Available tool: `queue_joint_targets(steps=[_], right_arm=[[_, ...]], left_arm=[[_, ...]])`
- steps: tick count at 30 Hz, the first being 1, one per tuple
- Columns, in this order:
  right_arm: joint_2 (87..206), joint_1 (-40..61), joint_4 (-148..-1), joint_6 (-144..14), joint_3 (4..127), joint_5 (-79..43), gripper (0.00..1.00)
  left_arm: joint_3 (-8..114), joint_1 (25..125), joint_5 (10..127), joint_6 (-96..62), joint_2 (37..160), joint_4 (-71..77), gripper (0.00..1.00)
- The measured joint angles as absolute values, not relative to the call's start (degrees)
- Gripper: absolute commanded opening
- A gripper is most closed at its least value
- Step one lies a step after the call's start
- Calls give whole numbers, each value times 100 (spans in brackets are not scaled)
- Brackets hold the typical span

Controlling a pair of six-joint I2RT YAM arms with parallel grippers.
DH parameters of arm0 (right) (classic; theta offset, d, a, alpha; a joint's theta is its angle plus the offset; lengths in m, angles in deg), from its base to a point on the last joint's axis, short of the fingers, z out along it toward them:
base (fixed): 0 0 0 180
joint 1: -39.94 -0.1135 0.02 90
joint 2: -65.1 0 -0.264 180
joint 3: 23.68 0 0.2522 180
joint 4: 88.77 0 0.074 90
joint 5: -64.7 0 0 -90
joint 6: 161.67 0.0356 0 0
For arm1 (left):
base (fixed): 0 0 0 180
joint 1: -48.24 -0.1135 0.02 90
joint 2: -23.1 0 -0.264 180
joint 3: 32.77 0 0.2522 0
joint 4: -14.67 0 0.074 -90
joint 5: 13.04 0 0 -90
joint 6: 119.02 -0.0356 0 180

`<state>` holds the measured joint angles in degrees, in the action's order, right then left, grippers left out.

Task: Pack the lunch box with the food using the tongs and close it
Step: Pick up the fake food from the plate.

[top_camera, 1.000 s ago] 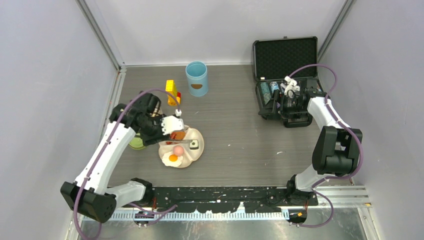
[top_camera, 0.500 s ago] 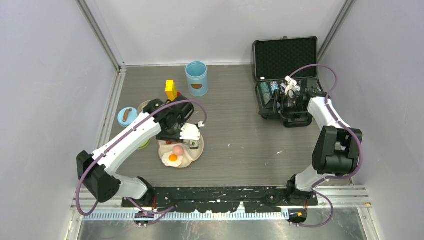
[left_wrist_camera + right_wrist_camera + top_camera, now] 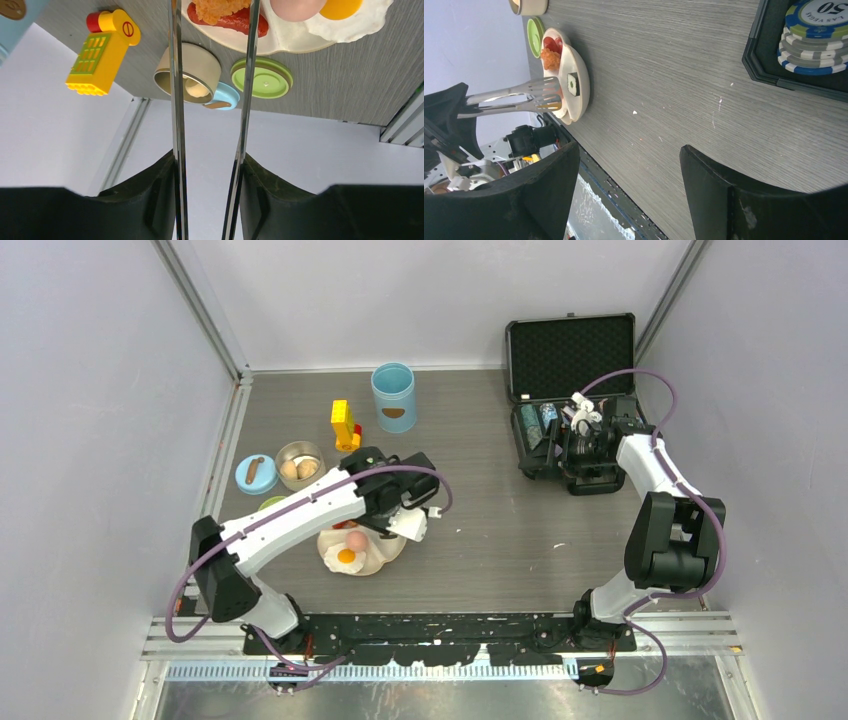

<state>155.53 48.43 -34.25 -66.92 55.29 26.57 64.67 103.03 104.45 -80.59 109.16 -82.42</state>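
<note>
The table (image 3: 500, 540) carries everything. A black case (image 3: 572, 355) lies open far right of and behind the plate (image 3: 580, 61), with stacked poker chips (image 3: 811, 37) in it. The right arm (image 3: 655, 475) reaches over that case, well apart from the plate. The right gripper (image 3: 629, 147) has its jaws wide with nothing between them. The left arm (image 3: 290, 515) stretches across the plate's back edge. The left gripper (image 3: 208, 157) sits at the plate's right side, its fingers (image 3: 160, 200) clamped on the outsides of the tongs (image 3: 176, 100).

The tongs point leftward over the plate. Their two arms stand apart with a clear gap and nothing pinched between them. The slotted tips hang over the plate's back part; whether they touch it I cannot tell.

The blue canister (image 3: 393, 400) stands upright and uncovered behind the plate, well apart. A yellow toy (image 3: 100, 52) lies just left of the canister. The steel bowl (image 3: 200, 60), holding beige food, sits behind and left of the plate. The blue lid (image 3: 244, 478) lies farther left. The green lid (image 3: 261, 77) lies just beside the plate's left rim.

On the plate lie the fried egg (image 3: 345, 558) and pink egg (image 3: 357, 540) toward the near side. The sausage (image 3: 240, 21) and nugget (image 3: 220, 6) lie toward the back. The dark piece (image 3: 573, 83) lies by the right rim.
</note>
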Motion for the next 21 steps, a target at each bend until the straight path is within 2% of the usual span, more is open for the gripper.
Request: queue_joint_targets(steps=[6, 21], right_arm=[[15553, 4843, -3423, -6692, 5498, 2712, 78], [15551, 4906, -3423, -6692, 5474, 2778, 78]], left_arm=[[6648, 10613, 10661, -7839, 11220, -8535, 45], [6819, 10668, 10733, -7629, 11738, -8683, 46]])
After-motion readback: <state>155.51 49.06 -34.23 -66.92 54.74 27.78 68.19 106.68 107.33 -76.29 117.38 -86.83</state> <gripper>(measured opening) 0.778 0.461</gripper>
